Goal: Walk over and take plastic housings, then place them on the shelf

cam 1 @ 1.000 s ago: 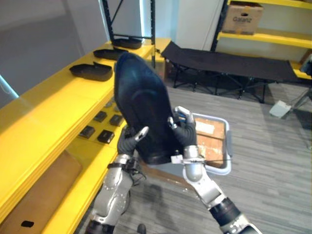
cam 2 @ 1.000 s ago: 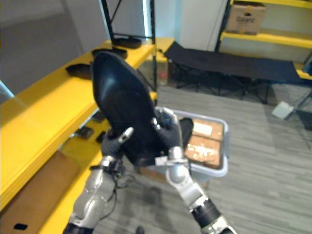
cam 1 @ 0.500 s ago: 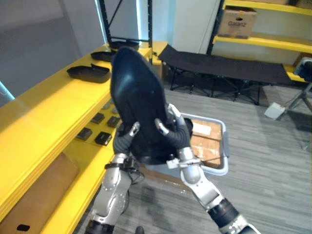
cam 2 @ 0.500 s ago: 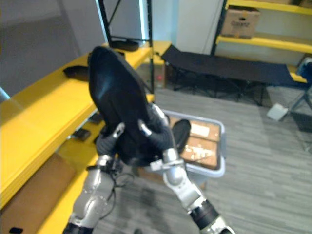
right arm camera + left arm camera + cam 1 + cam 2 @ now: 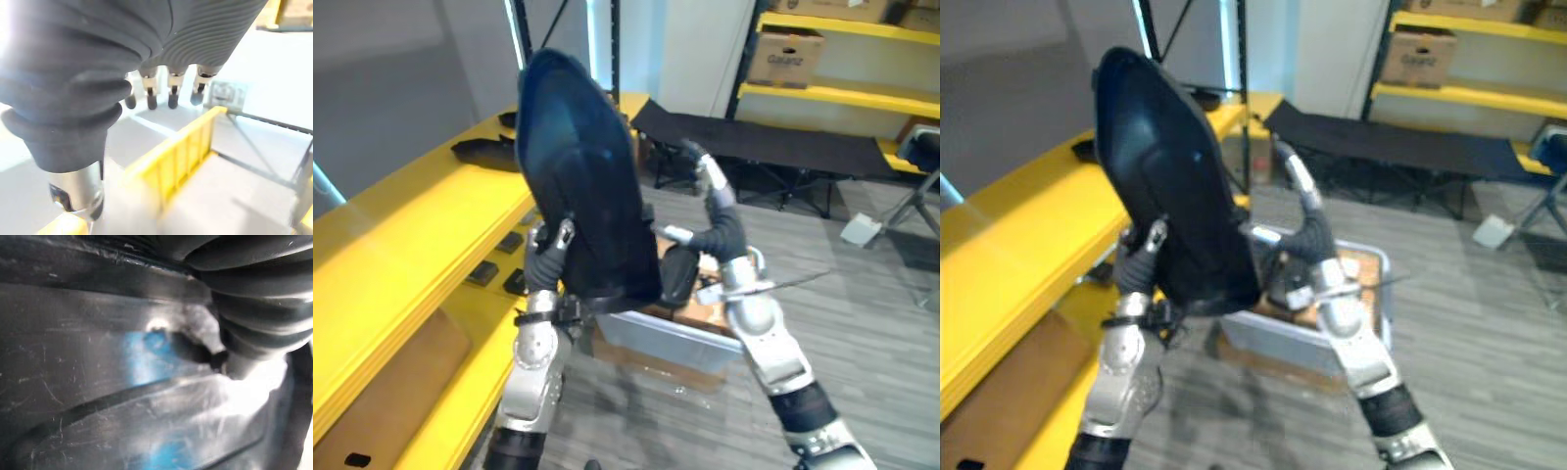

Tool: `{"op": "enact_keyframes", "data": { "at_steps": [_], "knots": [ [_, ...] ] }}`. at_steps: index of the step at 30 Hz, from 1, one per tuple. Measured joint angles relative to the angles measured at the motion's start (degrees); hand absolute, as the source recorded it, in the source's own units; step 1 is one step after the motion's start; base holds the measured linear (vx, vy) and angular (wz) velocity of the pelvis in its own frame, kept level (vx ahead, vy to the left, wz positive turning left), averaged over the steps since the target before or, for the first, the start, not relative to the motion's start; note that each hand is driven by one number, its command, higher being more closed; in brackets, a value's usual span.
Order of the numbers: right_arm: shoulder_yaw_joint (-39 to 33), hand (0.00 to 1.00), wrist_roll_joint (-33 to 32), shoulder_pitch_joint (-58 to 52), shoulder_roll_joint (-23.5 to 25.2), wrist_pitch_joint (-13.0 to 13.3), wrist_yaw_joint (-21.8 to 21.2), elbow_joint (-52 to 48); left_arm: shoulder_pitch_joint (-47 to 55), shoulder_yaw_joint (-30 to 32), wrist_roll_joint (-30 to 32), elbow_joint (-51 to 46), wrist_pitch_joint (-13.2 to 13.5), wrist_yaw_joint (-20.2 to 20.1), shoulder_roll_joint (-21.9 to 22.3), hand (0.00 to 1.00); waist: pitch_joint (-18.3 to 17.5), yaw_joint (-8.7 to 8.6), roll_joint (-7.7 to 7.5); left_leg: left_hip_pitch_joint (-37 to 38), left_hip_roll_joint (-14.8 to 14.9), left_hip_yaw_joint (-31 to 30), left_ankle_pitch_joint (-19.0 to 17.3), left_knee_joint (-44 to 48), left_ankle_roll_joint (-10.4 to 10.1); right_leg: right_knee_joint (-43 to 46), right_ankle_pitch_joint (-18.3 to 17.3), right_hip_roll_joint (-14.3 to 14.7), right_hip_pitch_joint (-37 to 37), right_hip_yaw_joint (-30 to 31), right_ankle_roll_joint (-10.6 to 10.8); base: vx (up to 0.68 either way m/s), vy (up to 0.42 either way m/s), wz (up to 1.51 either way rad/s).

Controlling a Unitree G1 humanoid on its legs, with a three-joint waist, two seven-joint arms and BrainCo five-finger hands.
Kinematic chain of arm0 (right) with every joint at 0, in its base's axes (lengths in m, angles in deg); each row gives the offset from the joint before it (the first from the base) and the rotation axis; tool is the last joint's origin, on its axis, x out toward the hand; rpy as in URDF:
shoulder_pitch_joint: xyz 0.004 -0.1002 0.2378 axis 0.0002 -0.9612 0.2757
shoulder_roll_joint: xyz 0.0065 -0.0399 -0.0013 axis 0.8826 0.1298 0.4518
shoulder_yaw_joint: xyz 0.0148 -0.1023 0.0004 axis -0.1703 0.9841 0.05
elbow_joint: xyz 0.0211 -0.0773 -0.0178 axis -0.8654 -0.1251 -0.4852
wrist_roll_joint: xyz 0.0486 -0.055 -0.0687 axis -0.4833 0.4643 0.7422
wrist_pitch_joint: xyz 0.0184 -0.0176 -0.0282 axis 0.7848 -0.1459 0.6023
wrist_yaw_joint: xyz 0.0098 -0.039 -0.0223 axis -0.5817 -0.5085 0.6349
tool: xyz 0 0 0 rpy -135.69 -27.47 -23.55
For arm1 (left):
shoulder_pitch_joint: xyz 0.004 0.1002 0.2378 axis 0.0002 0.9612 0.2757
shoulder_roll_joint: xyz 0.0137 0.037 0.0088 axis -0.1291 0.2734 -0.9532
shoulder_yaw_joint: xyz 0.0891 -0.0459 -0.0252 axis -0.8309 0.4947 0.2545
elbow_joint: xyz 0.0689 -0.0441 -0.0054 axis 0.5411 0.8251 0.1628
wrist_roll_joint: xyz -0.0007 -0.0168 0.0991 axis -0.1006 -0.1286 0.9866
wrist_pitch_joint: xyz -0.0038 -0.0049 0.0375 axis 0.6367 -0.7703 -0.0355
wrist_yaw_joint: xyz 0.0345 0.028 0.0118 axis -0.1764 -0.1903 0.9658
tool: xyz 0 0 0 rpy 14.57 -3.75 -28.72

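Observation:
A big dark plastic housing (image 5: 578, 176) stands almost upright in the air beside the yellow shelf (image 5: 411, 235). My left hand (image 5: 546, 264) grips its lower edge from the left, thumb across the front; up close, the left wrist view has its scratched inner face (image 5: 98, 382). My right hand (image 5: 722, 235) is off the housing to its right, raised, with straight fingers (image 5: 168, 90) spread open and nothing in them. More black housings (image 5: 484, 150) lie further along the shelf top.
A grey bin (image 5: 656, 338) with cardboard and a dark part (image 5: 680, 274) inside sits on the floor under my hands. Small black parts (image 5: 494, 269) lie on the lower shelf level. A black cot (image 5: 773, 147) and racks with a cardboard box (image 5: 783, 57) stand behind.
My right hand let go of the housing, opened and swung up to the right. The left hand now holds the housing alone, higher and more upright. The camera has shifted a little.

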Motion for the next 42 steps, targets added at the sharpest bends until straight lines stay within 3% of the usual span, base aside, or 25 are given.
{"op": "enact_keyframes", "data": {
  "at_steps": [2, 6, 10, 13, 18, 24, 29, 33, 36, 42],
  "knots": [
    [-9.00, 0.00, -10.18, -2.29, -0.10, 1.06, -3.31, -1.31, 0.14, 3.17, 3.52, 0.00, 0.05, 1.36, -0.05, 1.00, 0.01, -0.59, -0.02, 0.05, 0.02, 0.55, -0.04, 0.00, 0.04, 0.01, 0.04, -0.02, -0.32, 0.68, 0.05, 0.02, 0.023, -0.11],
    [-15.83, 0.00, -17.87, -11.18, 2.08, 1.83, -6.23, -1.43, 1.16, 7.44, 9.38, 0.04, 0.86, 3.61, 0.06, 1.00, 0.40, -2.62, 0.04, 0.03, 0.19, 1.31, -0.23, -0.24, -0.02, 0.02, 0.06, 0.02, -0.79, 1.27, 0.08, 0.02, 0.015, -0.11],
    [-17.14, 0.00, -17.70, -19.20, 6.84, 1.51, -6.27, 0.33, 3.03, 8.39, 9.85, 0.02, 3.88, 3.98, 1.21, 1.00, 1.40, -3.13, 0.39, 0.20, 0.50, 3.17, -0.68, -0.29, -0.09, 0.06, 0.12, 0.12, -1.80, 3.23, 0.19, 0.01, 0.017, -0.24],
    [-16.92, 0.00, -16.58, -23.47, 10.95, 1.31, -5.71, 6.95, 5.47, 8.38, 9.15, -0.05, 6.87, 3.88, 2.85, 1.00, 1.64, -4.47, 0.39, 0.26, 0.50, 3.52, -1.06, -0.30, -0.14, -0.21, 0.17, 0.11, -1.99, 3.87, 0.27, 0.02, 0.018, -0.13],
    [-18.13, 0.00, -16.43, -27.84, 14.50, 1.52, -2.24, 18.86, 10.04, 8.60, 8.61, -1.76, 9.95, 4.06, 3.87, 1.00, 1.99, -4.56, 0.67, -0.15, 0.41, 4.40, -1.53, -0.27, -0.15, -0.48, 0.33, 0.05, -2.54, 4.54, 0.35, 0.04, 0.019, -0.06],
    [-18.09, 0.00, -16.37, -27.72, 15.71, 6.18, -4.83, 18.47, 13.35, 12.13, 8.82, -6.25, 12.66, 5.92, 4.45, 1.00, 2.57, -4.24, 0.77, -0.15, 0.19, 2.96, -1.64, -0.25, -0.16, -0.75, 0.66, 0.03, -1.66, 3.54, 0.83, 0.02, 0.014, 0.10],
    [-12.03, 0.00, -13.95, -23.05, 15.49, 6.59, -5.16, 16.13, 13.91, 20.03, 10.01, -11.66, 13.08, 11.07, 4.49, 1.00, 2.85, -2.44, 0.82, -1.08, -0.44, -0.50, -1.69, -0.28, -0.29, -1.12, 0.19, -0.20, -0.27, 0.03, 0.67, -0.01, 0.020, 0.30],
    [-6.09, 0.00, -12.18, -18.05, 15.23, 6.46, -4.90, 16.13, 16.87, 27.59, 9.89, -15.58, 13.08, 13.39, 4.71, 1.00, 3.66, 1.25, 0.55, -2.32, -1.16, -5.11, -0.86, -0.26, -0.23, -1.26, -0.44, -0.24, 1.37, -4.80, 0.84, 0.00, 0.010, 0.65],
    [-3.94, 0.00, -9.88, -14.85, 15.10, 5.33, -3.83, 16.18, 20.35, 33.11, 9.85, -17.48, 13.09, 13.36, 6.01, 1.00, 3.84, 4.58, 0.08, -3.32, -1.98, -8.45, -0.14, -0.01, 0.27, -1.25, -0.79, -0.30, 2.55, -8.77, 1.06, 0.03, 0.015, 0.65],
    [-1.63, 0.00, -9.98, -10.71, 13.33, 3.01, -3.60, 16.72, 26.24, 40.20, 7.08, -18.32, 13.09, 12.39, 7.44, 1.00, 3.92, 8.36, -0.07, -2.96, -2.47, -9.94, -0.09, 0.03, 0.35, -0.38, -1.22, -0.69, 3.60, -9.96, 0.36, 0.02, 0.041, 0.19]
  ]
}}
